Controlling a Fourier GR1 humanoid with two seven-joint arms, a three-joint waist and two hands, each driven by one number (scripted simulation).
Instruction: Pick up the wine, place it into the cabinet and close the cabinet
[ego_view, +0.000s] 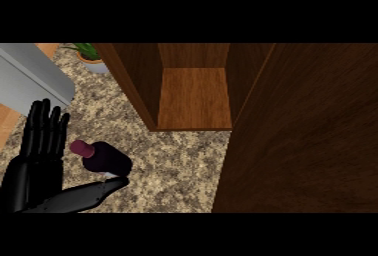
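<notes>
nearest the lens, one black hand is seen at lower left, fingers straight and spread, thumb reaching under the wine; nothing is gripped yet. whether it is the left hand cannot be told for sure. wine stands on the speckled bench, just beside the palm: dark bottle, magenta cap. fingers should be curled round the body before lifting toward the open cabinet. cabinet door stands wide.

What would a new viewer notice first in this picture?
The open wooden cabinet at top centre, its big dark door swung out on the right. Then the dark wine bottle standing on the speckled counter at lower left, with a black robot hand open beside it.
</notes>
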